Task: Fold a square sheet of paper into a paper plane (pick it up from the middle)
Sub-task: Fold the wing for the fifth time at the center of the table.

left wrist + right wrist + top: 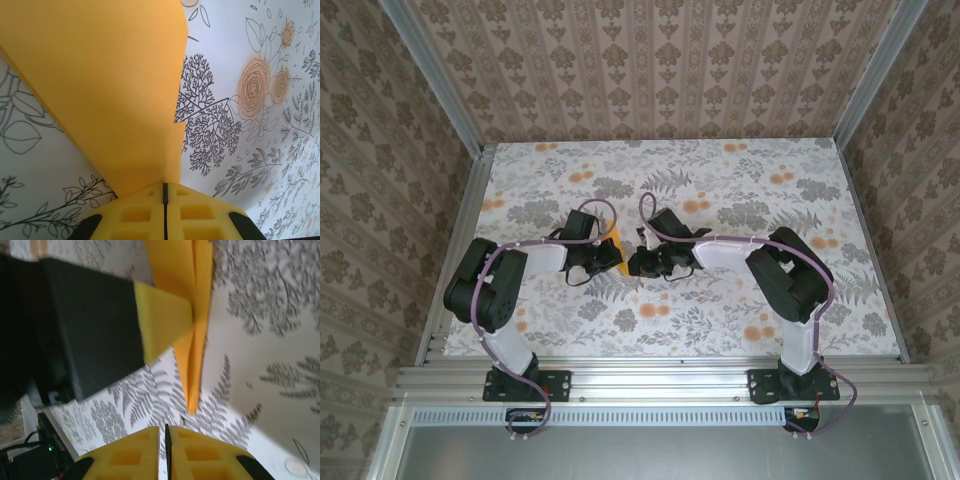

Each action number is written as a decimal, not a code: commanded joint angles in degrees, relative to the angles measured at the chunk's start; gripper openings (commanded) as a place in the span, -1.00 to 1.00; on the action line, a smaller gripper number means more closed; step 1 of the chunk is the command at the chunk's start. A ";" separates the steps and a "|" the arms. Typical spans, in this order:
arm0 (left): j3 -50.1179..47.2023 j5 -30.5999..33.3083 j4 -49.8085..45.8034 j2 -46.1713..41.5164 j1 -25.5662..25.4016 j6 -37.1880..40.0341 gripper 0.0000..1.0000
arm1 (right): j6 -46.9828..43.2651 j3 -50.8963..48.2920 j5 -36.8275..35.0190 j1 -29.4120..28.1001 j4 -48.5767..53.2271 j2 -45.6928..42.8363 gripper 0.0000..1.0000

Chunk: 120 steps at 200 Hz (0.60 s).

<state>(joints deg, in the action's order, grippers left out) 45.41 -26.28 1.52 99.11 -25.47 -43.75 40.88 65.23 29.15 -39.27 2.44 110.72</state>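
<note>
The orange-yellow sheet of paper (100, 90) is folded into a narrow pointed shape with a centre crease (192, 355). My left gripper (164, 186) is shut on its lower edge and holds it above the tablecloth. In the top view a small orange corner of the paper (617, 238) sticks out beyond the left gripper (605, 255). In the right wrist view the left gripper's yellow fingertip (162, 322) clamps the paper from the side, and the paper's tip points toward my right gripper (166, 429). The right gripper (645, 262) is slightly open with nothing in it, a short way from the paper's tip.
The table (740, 310) carries a white cloth printed with grey ferns and orange flowers. Patterned walls and aluminium rails (470, 230) close it in on three sides. Both arms meet at the table's middle, with cables looping over them.
</note>
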 commanded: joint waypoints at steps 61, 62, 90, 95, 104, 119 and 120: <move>0.76 1.20 -2.14 1.63 -0.32 0.69 -0.83 | 3.59 2.25 1.30 -0.63 -4.34 8.91 -0.75; 0.75 1.17 -2.18 1.58 -0.35 0.68 -0.83 | 3.59 2.17 1.24 -0.64 -4.31 8.91 -0.75; 1.33 1.72 -2.78 1.59 -0.34 1.32 -0.83 | 2.20 0.95 -1.38 -0.57 0.60 8.28 -0.77; 1.65 1.91 -3.10 1.62 -0.33 1.61 -0.82 | 1.64 0.95 -2.05 -0.63 2.21 8.28 -0.76; 2.04 2.09 -3.17 1.77 0.02 2.18 -0.80 | 0.57 0.95 -3.26 -0.64 5.01 8.16 -0.77; 2.95 1.86 -2.83 2.20 1.19 3.20 -0.76 | -1.22 1.03 -4.84 -0.63 9.12 8.16 -0.77; 2.94 1.81 -2.79 2.26 1.29 3.26 -0.76 | -1.32 1.03 -4.91 -0.63 9.41 8.18 -0.77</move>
<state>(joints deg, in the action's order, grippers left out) 46.37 -26.09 0.49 99.57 -25.41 -43.27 42.72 67.46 28.73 -39.42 -0.32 117.60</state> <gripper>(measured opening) 0.109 0.115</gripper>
